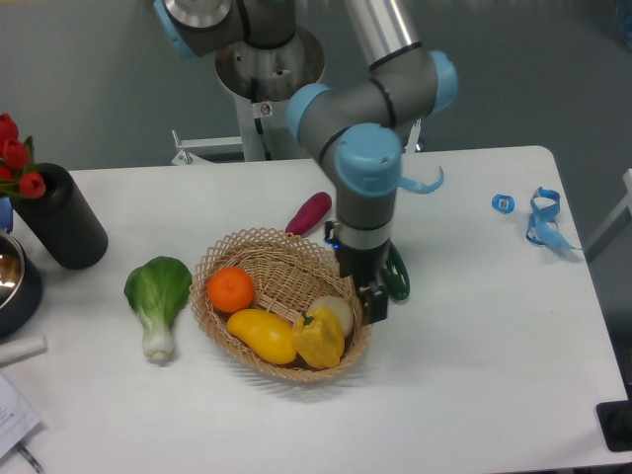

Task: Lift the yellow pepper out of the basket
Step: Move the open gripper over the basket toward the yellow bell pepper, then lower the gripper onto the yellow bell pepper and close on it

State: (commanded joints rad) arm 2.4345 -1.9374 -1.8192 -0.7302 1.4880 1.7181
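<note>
The yellow pepper (318,339) sits in the front right part of the wicker basket (259,249), lobed and bright yellow with a short greenish stem. Beside it lie a smooth yellow oval fruit (261,335), an orange (231,289) and a pale round vegetable (333,310). My gripper (367,299) hangs over the basket's right rim, just up and right of the pepper, not touching it. Its fingers point down and look open with nothing between them.
A green cucumber (398,277) lies right of the basket, partly behind the arm. A purple eggplant (309,212) lies behind the basket, a bok choy (158,296) to its left. A black cylinder with red flowers (57,217) stands far left. Blue ribbons (541,215) lie far right.
</note>
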